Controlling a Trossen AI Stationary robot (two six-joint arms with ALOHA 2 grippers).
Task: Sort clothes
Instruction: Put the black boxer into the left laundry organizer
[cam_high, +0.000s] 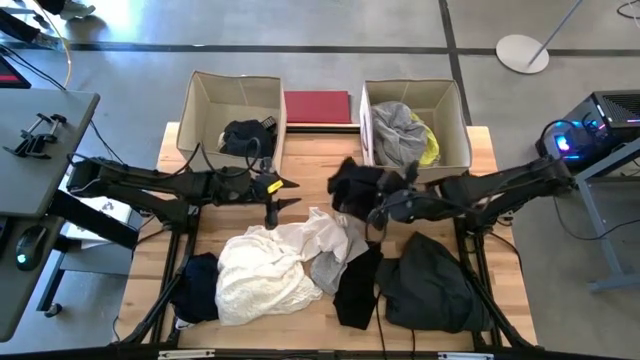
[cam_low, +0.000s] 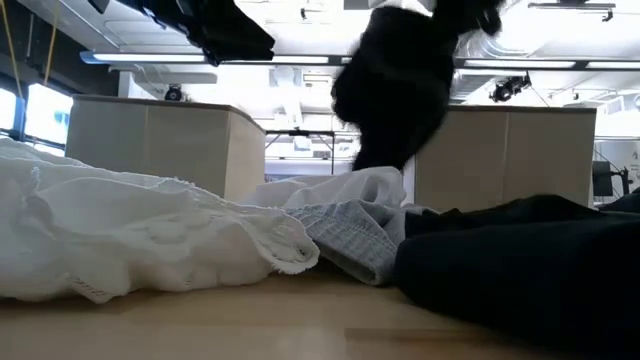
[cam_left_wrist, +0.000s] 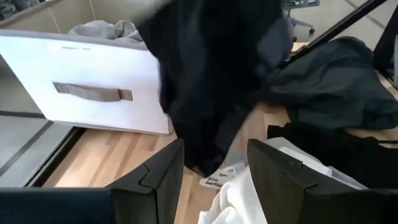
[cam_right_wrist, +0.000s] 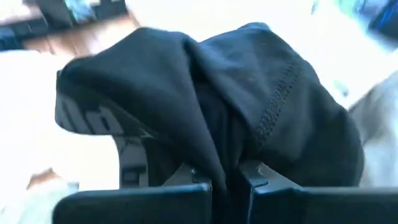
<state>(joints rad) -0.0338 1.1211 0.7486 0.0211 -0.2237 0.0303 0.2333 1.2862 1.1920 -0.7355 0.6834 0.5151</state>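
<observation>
My right gripper (cam_high: 382, 205) is shut on a black garment (cam_high: 358, 183), held up near the front of the right box (cam_high: 462, 130). The garment also shows in the low view (cam_low: 400, 90) and the left wrist view (cam_left_wrist: 211, 81). My left gripper (cam_high: 288, 194) is open and empty in front of the left box (cam_high: 196, 120), its fingers pointing toward the hanging garment (cam_left_wrist: 214, 180). A white garment (cam_high: 262, 268), a grey one (cam_high: 326, 270), a navy one (cam_high: 200, 285), a black one (cam_high: 355, 288) and a dark one (cam_high: 432, 282) lie on the table. My right gripper pinches a thin bit of the black garment (cam_right_wrist: 221, 155) between its two fingers. The cloth drapes over and around the fingers (cam_right_wrist: 267, 186). The rest (cam_low: 385, 140) hangs slack below the gripper, over the white and grey clothes.
The left box holds a black garment (cam_high: 245, 135). The right box holds a grey garment (cam_high: 395, 125) and a yellow one (cam_high: 430, 150). A flat dark-red rectangle (cam_high: 318, 107) lies between the boxes. The clothes pile fills the table's near half.
</observation>
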